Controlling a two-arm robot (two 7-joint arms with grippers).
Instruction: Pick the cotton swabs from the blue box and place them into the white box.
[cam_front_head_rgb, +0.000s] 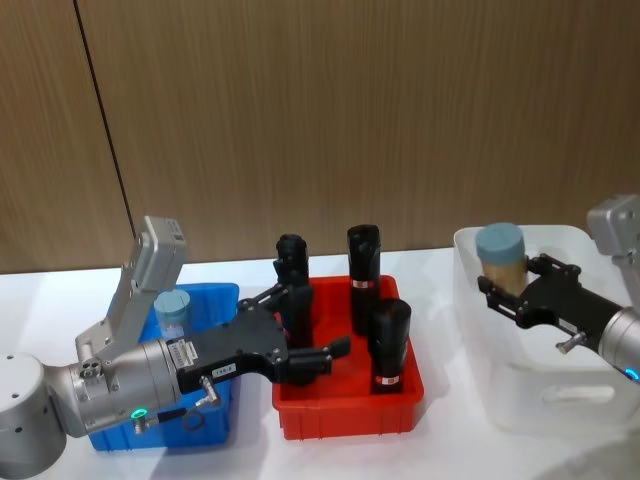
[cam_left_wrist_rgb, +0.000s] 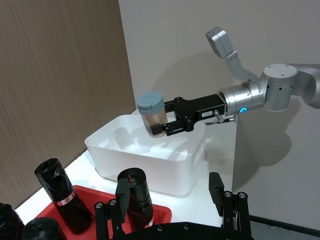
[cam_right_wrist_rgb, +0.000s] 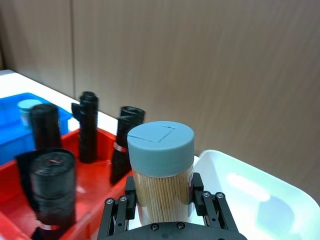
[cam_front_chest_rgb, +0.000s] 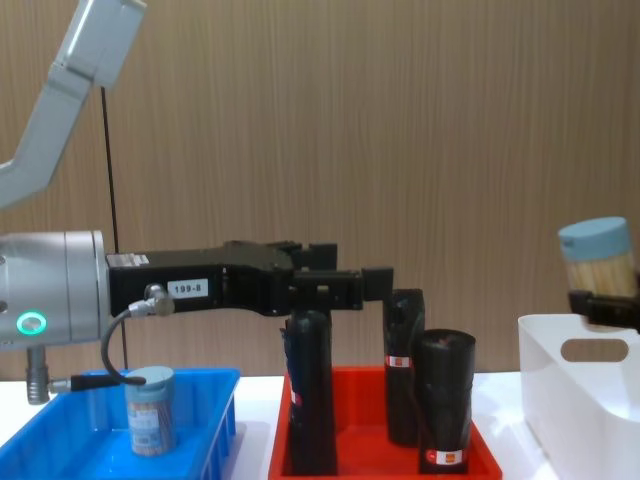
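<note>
Over the white box (cam_front_head_rgb: 540, 400) at the right end of the table (cam_front_head_rgb: 450, 440), the right gripper (cam_front_head_rgb: 510, 282) is closed on a jar of cotton swabs (cam_front_head_rgb: 500, 243). One finger presses each side of the clear body, just under the grey-blue lid. The jar stands upright in the grip above the box's opening, with its lid well above the rim. The right wrist view shows the sticks packed inside it.

The left gripper (cam_front_head_rgb: 315, 320) reaches in level from the left with its jaws spread wide, holding nothing. It hangs above the left side of the red tray (cam_front_head_rgb: 345, 415), close to the far-left black cylinder. Whether a finger touches that cylinder cannot be told.

Two jars of swabs can be counted. One is in the right gripper. The second jar (cam_front_head_rgb: 172, 310) stands upright in the blue box (cam_front_head_rgb: 215, 420) at the left, near its far wall and beside the left arm. Four black cylinders (cam_front_head_rgb: 390, 340) with red-and-white bands stand in the red tray, two far and two nearer. The three containers sit in a row, with the red tray between the blue box and the white box.
</note>
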